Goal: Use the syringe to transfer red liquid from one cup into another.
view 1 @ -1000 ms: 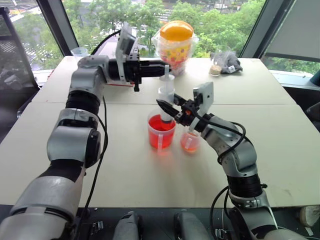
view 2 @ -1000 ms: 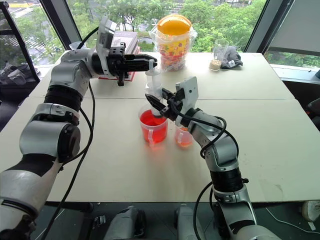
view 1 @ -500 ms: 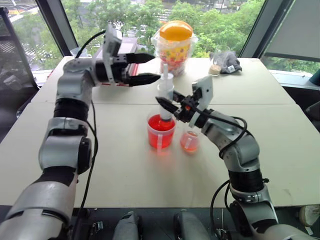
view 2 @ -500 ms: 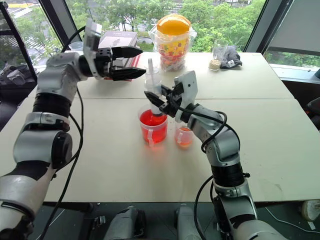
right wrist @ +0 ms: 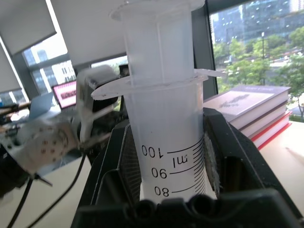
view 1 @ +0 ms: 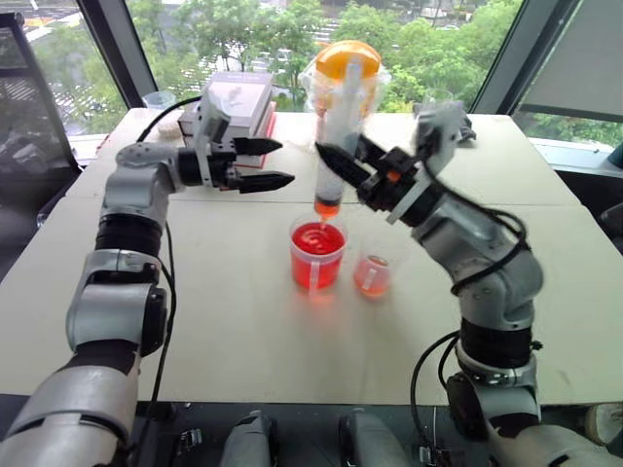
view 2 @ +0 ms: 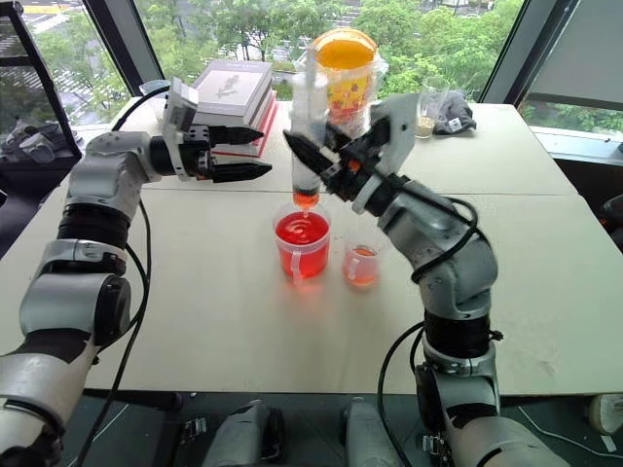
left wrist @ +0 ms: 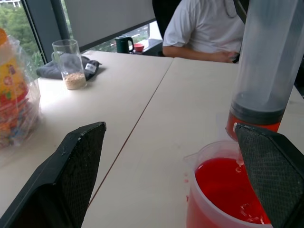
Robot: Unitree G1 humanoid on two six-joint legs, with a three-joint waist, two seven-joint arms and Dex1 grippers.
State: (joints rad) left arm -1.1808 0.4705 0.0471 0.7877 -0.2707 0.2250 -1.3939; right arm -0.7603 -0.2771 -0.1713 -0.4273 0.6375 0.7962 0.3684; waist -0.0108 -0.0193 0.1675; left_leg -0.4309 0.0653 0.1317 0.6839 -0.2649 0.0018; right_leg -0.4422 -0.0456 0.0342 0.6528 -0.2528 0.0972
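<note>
The small cup (view 1: 372, 275) sits nearest on the table (view 1: 243, 331), with a little pale orange liquid in it. Just beside it, at its 9 o'clock, stands the big cup (view 1: 317, 255), full of red liquid (view 1: 318, 240). The two cups are close but not touching.

Right above the big cup hangs the syringe (view 1: 339, 146). It is almost straight up, leaning a bit. Its orange tip points down at the red liquid and is out of the cup, above the rim. There is a little red liquid at the bottom of its tube. The right gripper (view 1: 352, 167) is squeezed tight on the syringe's clear tube, a finger on each side.

At about 9 o'clock from the syringe is the left gripper (view 1: 274, 163). Its two black fingers are spread wide apart with nothing in them, and they point sideways at the syringe without touching it.

Farther back, at 12 o'clock, stands a jar with an orange lid (view 1: 343, 83). At 11 o'clock lies a stack of books (view 1: 237, 102). At 1 o'clock is a glass (view 2: 430, 105) next to a dark cloth (view 2: 458, 114).
</note>
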